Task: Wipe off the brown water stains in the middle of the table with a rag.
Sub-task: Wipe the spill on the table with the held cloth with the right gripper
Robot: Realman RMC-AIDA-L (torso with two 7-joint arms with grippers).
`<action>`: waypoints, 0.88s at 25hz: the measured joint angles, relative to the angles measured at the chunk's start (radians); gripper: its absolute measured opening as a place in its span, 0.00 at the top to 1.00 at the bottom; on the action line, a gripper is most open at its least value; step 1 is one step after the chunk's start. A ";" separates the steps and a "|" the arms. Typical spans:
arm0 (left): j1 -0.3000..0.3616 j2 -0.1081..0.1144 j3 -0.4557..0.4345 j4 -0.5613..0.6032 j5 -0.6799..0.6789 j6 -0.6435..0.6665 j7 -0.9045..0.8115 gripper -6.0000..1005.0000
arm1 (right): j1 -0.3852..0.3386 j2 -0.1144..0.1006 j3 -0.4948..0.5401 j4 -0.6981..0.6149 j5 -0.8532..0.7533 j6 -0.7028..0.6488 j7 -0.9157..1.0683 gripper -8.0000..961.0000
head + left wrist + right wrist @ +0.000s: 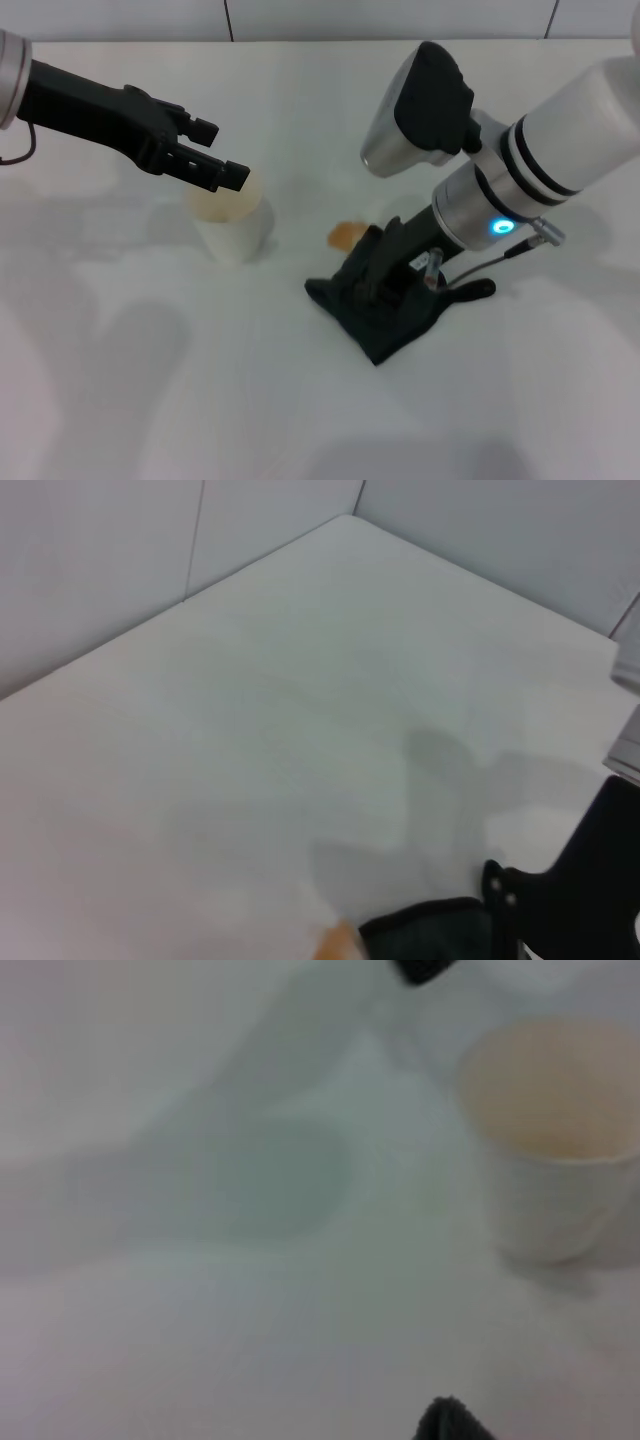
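The brown water stain [344,236] is a small orange blotch in the middle of the white table [150,400]. The dark rag [400,322] lies bunched just right of and nearer than the stain, its edge touching it. My right gripper [378,272] comes down from the right and is shut on the rag, pressing it onto the table. In the left wrist view the stain [338,944] sits next to the rag [430,928]. My left gripper [218,152] hovers open and empty above the white paper cup [235,225], left of the stain.
The paper cup also shows in the right wrist view [548,1145], with a pale brownish inside. A tiled wall [300,18] borders the table's far edge. A thin cable [480,262] hangs by the right wrist.
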 joint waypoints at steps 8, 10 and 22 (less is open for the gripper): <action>-0.009 0.000 0.000 0.000 0.001 -0.002 0.000 0.11 | 0.003 0.002 -0.037 0.024 -0.013 0.110 0.002 0.97; -0.008 0.000 0.000 0.000 0.002 -0.002 0.000 0.11 | 0.000 0.001 -0.039 0.038 -0.013 0.174 0.004 0.97; -0.011 -0.006 0.000 0.000 0.002 -0.005 0.000 0.11 | -0.004 0.004 -0.066 0.173 -0.004 0.573 0.010 0.97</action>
